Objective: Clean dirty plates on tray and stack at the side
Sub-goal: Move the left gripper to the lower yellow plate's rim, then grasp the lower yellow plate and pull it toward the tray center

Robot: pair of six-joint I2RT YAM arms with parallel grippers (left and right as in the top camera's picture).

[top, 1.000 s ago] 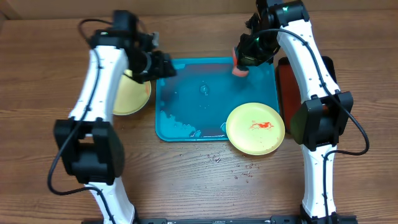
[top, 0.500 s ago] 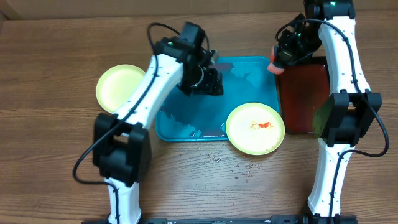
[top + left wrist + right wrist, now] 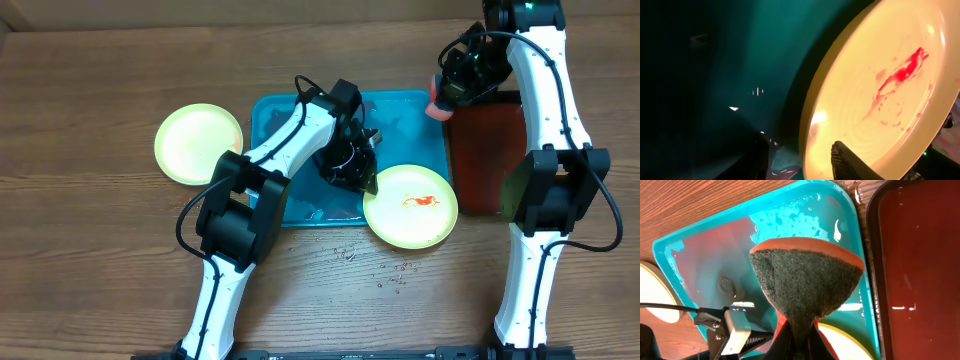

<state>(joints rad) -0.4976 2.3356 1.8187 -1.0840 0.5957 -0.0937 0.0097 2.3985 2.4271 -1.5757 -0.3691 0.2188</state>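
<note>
Coarse green sponge (image 3: 807, 280), orange-edged, pinched in right gripper (image 3: 799, 336)

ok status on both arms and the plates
Left gripper open, astride rim of smeared plate on tray corner. Right gripper shut on sponge, over tray's far right corner. One plate on table at left. Nothing blocking.

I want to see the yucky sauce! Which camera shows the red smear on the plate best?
The left wrist view: the red smear on the yellow plate is big and close. Overhead shows it only as a tiny red mark. The right wrist view catches just a sliver of the plate's rim, no sauce.
</note>
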